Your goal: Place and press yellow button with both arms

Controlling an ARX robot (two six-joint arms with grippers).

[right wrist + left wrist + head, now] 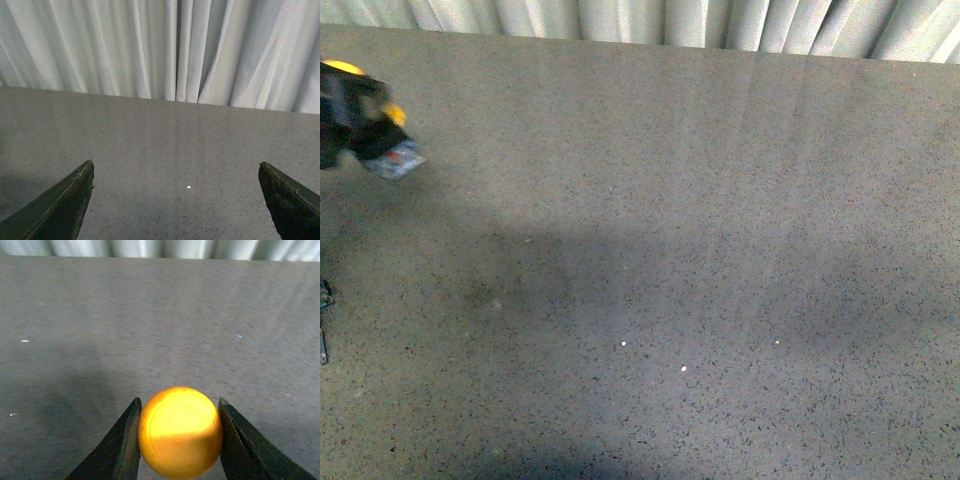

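Observation:
My left gripper is shut on the yellow button; its round yellow-orange cap fills the space between the two dark fingers, held above the table. In the front view the button shows at the far left edge, blurred, with its black collar, yellow tab and blue-grey base, carried in the air over the table. My right gripper is open and empty, its fingers wide apart over bare table; it does not show in the front view.
The grey speckled table runs to a white pleated curtain at the far edge. A few small white specks lie near the middle front. A bit of dark hardware shows at the left edge.

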